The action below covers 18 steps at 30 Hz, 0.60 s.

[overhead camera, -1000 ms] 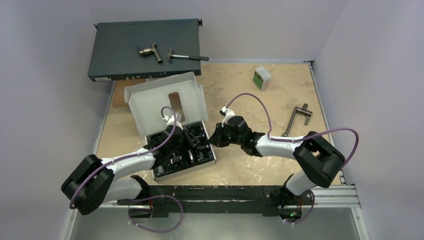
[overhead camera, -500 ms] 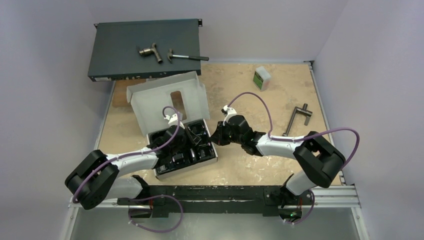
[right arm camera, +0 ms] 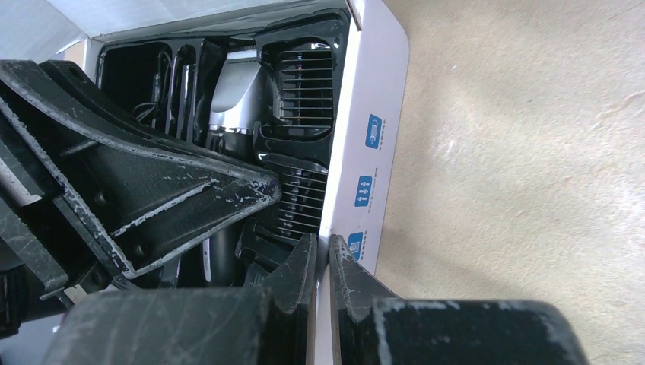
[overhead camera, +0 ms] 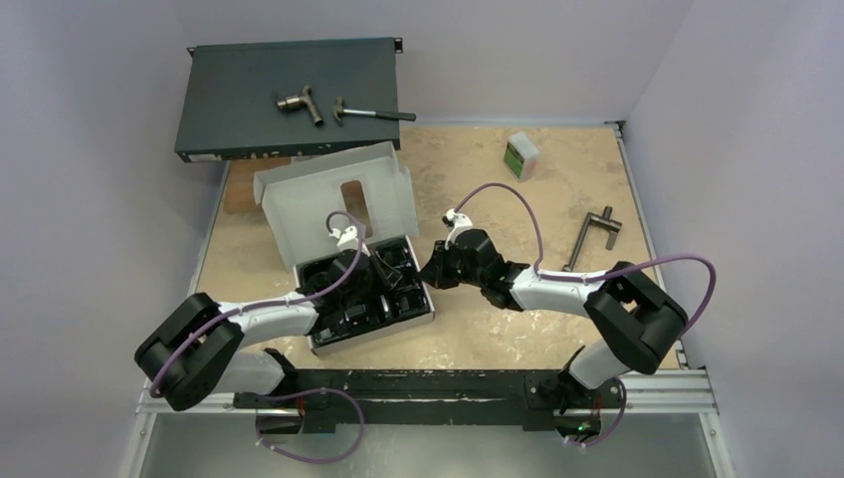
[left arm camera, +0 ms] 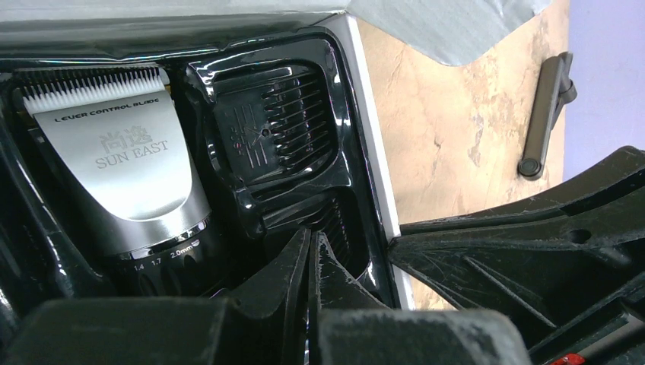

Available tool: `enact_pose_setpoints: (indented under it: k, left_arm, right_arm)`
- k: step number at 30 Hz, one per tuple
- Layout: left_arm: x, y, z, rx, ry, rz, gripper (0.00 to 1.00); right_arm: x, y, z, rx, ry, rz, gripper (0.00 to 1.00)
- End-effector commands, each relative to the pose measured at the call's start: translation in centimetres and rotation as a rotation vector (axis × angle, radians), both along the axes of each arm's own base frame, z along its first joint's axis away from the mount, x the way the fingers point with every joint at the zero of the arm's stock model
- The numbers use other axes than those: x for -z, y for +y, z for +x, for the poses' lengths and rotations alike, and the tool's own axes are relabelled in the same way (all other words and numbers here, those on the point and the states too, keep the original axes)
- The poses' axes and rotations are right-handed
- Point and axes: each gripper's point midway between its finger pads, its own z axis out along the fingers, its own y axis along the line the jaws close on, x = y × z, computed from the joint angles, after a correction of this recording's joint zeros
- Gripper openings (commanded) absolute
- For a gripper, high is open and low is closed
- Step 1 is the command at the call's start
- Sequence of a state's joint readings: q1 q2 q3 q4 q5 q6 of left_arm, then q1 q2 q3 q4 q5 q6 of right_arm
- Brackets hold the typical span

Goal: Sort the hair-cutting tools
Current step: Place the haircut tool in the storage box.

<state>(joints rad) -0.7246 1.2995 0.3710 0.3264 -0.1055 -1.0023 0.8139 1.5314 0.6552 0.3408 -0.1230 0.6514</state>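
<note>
Item: hair clipper (left arm camera: 125, 167), which we find bedded in the black tray (left arm camera: 351, 182) of the white box (overhead camera: 299, 204), centre-left of the top view. A comb attachment (left arm camera: 278, 129) sits slotted just beside it. We log the left gripper (left arm camera: 310, 255) with fingers pressed together, empty, over the tray. The right gripper (right arm camera: 322, 255) is closed on the box's right edge. Bare table (overhead camera: 468, 149) spreads rightward.

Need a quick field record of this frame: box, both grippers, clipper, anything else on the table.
box: white, lid open
left gripper: shut, empty, over the box's black tray
right gripper: closed on the box's outer wall
clipper: seated in tray
comb attachment: slot beside clipper
elsewhere: T-handle, bottle on table
</note>
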Motion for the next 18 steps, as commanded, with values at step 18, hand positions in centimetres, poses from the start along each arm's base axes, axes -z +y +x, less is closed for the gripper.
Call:
enact_pose_setpoints:
  k: [18]
  left_arm:
    - [3.1,2.3,-6.4,0.151,0.153,0.168,0.06]
  right_arm:
    - [1.6,0.6,-3.3,-0.092,0.091,-0.024,0.0]
